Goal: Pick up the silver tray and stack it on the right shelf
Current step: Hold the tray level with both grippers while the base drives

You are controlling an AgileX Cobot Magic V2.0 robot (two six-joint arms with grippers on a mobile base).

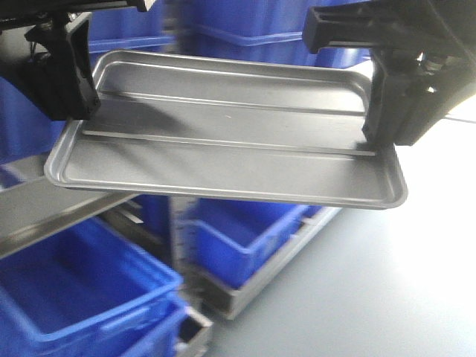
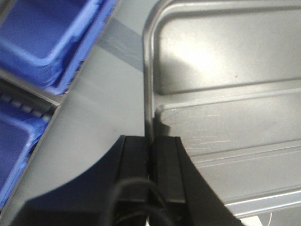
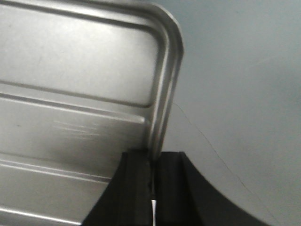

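Note:
The silver tray (image 1: 223, 149), shiny with two long ridges, hangs in the air across the front view, tilted slightly. My left gripper (image 1: 71, 100) is shut on its left rim and my right gripper (image 1: 383, 126) is shut on its right rim. In the left wrist view the black jaws (image 2: 151, 141) pinch the tray's (image 2: 225, 84) thin edge. In the right wrist view the jaws (image 3: 153, 157) pinch the tray's (image 3: 70, 94) right edge near a rounded corner. The roller shelf is not clearly in view; only a steel rack bar (image 1: 44, 212) shows at lower left.
Blue plastic bins (image 1: 74, 290) sit below the tray at left and centre (image 1: 245, 238), in a steel rack frame (image 1: 253, 290). More blue bins (image 1: 245, 30) stand behind. Grey floor (image 1: 387, 282) lies to the right. Blue bins (image 2: 42, 37) show in the left wrist view.

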